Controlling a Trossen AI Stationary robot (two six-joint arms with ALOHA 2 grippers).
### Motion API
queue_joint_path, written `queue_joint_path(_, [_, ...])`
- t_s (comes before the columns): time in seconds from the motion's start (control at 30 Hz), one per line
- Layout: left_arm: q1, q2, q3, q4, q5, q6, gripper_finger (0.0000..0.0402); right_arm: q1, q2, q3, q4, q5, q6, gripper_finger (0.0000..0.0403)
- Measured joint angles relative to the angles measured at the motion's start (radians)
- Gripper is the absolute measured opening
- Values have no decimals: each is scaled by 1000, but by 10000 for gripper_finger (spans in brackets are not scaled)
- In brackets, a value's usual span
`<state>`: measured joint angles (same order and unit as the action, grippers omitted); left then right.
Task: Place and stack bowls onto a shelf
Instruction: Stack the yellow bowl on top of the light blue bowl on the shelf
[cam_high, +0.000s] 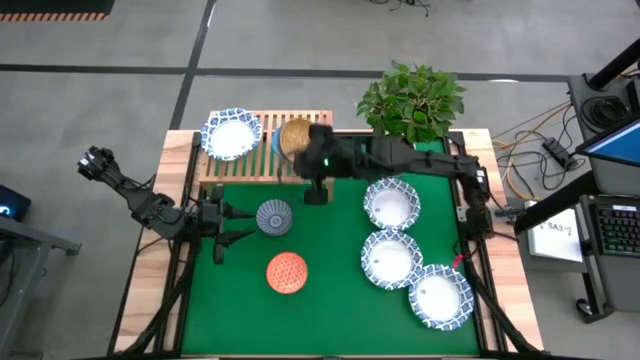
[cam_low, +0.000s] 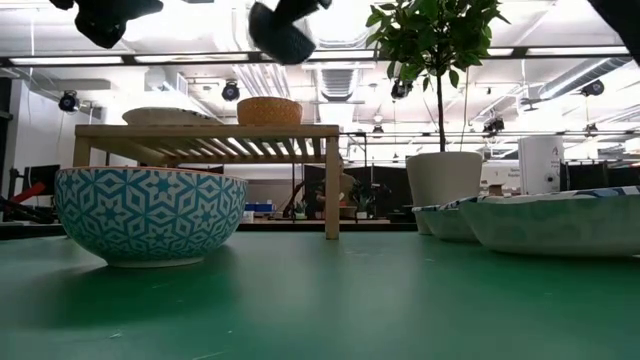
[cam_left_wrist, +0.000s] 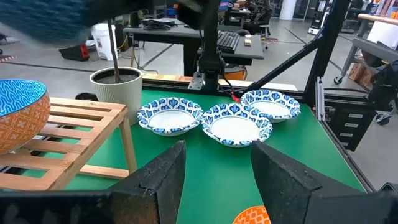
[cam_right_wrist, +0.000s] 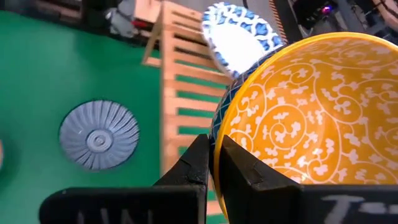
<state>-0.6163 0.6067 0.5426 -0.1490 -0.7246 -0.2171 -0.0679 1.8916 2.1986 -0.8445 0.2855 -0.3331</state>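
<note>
The light-wood shelf stands at the mat's far left. On it rest a white blue-rimmed bowl and a bowl that is light blue inside and orange outside. My right gripper is shut on the yellow-orange bowl above that bowl. The held bowl shows dark from below in the low view. My left gripper is part open and high over the mat, just left of the grey-blue bowl, apart from it. The red-orange bowl sits nearer. My right gripper holds the yellow-orange bowl by its rim, on the bowl's near side. One finger is inside the bowl and the other outside on its blue-patterned wall. The bowl is lifted clear above the shelf and tilted.
Three white blue-rimmed bowls stand in a row down the mat's right side. A potted plant stands at the far edge, right of the shelf. The right arm reaches across the far part of the mat.
</note>
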Motion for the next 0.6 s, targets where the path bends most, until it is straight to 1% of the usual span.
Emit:
queue_joint_path(0.07, [0, 0, 0, 0, 0, 5, 166, -37, 9, 0, 28, -51, -1, 13])
queue_joint_path(0.17, [0, 0, 0, 0, 0, 18, 166, -74, 34, 0, 64, -83, -8, 13])
queue_joint_path(0.37, [1, 0, 0, 0, 0, 22, 166, -108, 73, 0, 64, -88, -20, 13])
queue_joint_path(0.6, [1, 0, 0, -1, 0, 26, 166, -109, 96, 0, 66, -84, -28, 13])
